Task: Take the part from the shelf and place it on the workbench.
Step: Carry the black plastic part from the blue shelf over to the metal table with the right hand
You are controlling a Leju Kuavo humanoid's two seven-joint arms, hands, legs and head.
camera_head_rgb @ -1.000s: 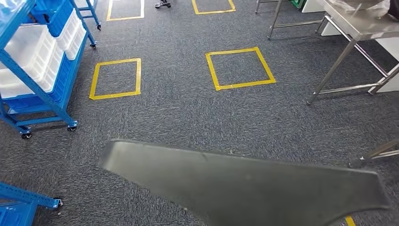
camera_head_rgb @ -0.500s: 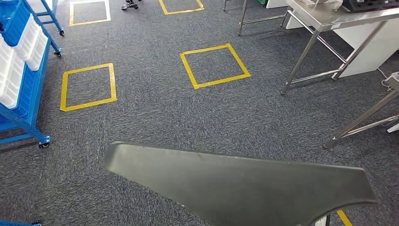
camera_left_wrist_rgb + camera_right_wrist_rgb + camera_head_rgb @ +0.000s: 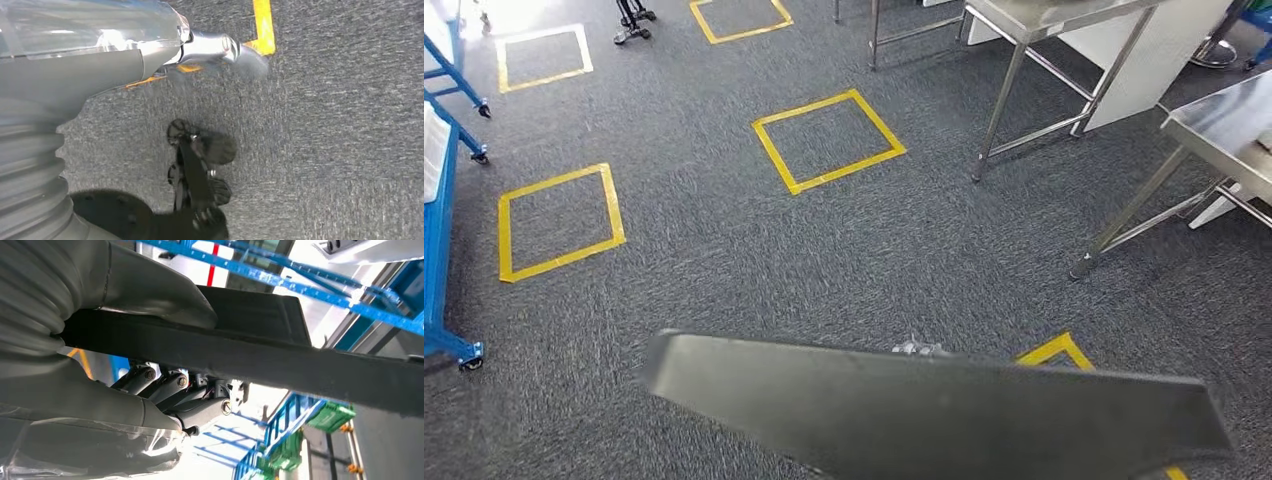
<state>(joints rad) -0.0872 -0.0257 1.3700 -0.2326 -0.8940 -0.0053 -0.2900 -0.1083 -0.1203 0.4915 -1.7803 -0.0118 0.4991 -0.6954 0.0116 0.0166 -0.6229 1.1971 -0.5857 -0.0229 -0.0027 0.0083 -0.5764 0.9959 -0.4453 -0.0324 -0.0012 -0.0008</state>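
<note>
The part (image 3: 924,410) is a large flat dark grey panel, wedge-shaped, carried low across the front of my body over the carpet. In the right wrist view my right hand (image 3: 75,390) grips the part (image 3: 310,365) at its edge, the thumb over one face and the dark fingers (image 3: 175,385) under the other. My left hand (image 3: 75,75) hangs over the carpet with nothing in it. A steel workbench (image 3: 1224,120) stands at the right edge, a second one (image 3: 1044,15) behind it.
The blue shelf rack (image 3: 436,250) on castors sits at the far left edge. Yellow tape squares (image 3: 829,140) mark the grey carpet ahead. Steel table legs (image 3: 1124,215) stand on the floor to the right.
The camera has swung to the right: the blue shelves slid off to the left and the steel benches came in at the right. The part stays in the same place before me.
</note>
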